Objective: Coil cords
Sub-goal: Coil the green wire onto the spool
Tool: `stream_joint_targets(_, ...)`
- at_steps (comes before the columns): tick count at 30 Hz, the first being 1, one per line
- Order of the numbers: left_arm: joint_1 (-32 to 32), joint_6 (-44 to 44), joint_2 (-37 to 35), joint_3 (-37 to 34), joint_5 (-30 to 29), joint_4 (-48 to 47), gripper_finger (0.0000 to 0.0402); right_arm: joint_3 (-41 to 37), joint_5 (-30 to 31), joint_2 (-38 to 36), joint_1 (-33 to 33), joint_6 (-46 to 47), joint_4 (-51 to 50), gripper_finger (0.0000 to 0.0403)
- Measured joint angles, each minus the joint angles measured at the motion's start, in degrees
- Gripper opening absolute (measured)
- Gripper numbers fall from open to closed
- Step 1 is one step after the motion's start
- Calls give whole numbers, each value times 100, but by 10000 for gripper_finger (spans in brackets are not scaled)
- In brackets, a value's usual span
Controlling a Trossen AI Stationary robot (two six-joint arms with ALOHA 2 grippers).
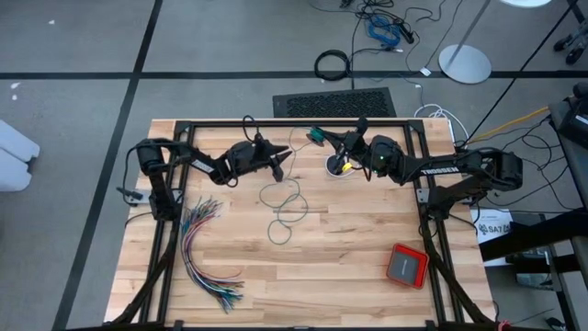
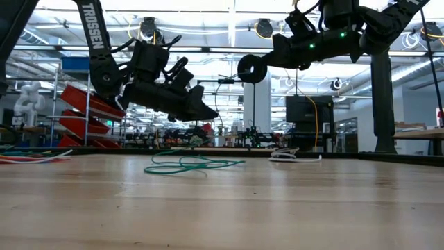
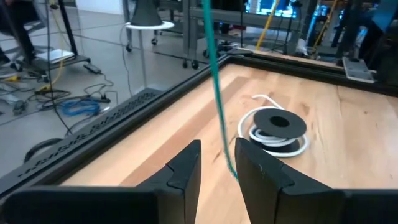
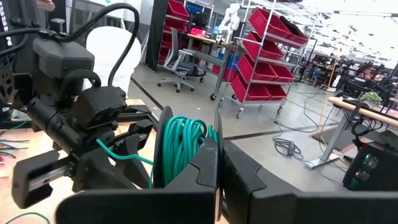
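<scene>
— Teal-green cord (image 1: 292,210), where is it?

— Part of it lies in loose loops on the wooden tabletop (image 1: 367,239), near the middle and a little toward the left arm. From there it rises to the left tool (image 1: 278,165), which hangs above the far half of the tabletop.

— Is the left tool gripping it?

— No. In the left wrist view the cord (image 3: 216,93) runs through the gap between the two fingers, and the fingers stand apart with space on both sides of it. That tool (image 3: 217,146) is open.

— And the right tool?

— The right tool (image 1: 323,138) is up in the air near the far edge, facing the left one. Its fingers are closed on a dark reel (image 4: 165,149), and many turns of the teal-green cord (image 4: 183,146) are wound on that reel. A strand leads from the reel across toward the left arm.

— The other cord?

— The white cord (image 3: 277,121) sits on the tabletop, wound on a small round black reel, below the right tool and apart from both tools. The low view shows it lying flat on the wood.

— Anything else?

— A fan of many-coloured wires (image 1: 202,248) lies by the left arm's base, and a red-orange box (image 1: 406,265) rests near the right front corner
</scene>
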Motion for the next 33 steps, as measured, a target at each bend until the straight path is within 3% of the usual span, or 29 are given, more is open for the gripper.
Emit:
stream_joint_targets(17, -41, 38, -2, 226, -288, 35, 105, 0, -22, 0, -2, -126, 5, 0)
stream_joint_targets(22, -42, 82, -2, 480, 164, -211, 105, 0, -22, 0, -2, -131, 11, 0)
stream_joint_targets(27, -45, 177, -4, 588, 200, -986, 105, 0, -21, 0, -2, -98, 5, 0)
stream_joint_targets(33, -28, 151, -4, 588, 342, -1004, 105, 2, -21, 0, -2, -94, 2, 0)
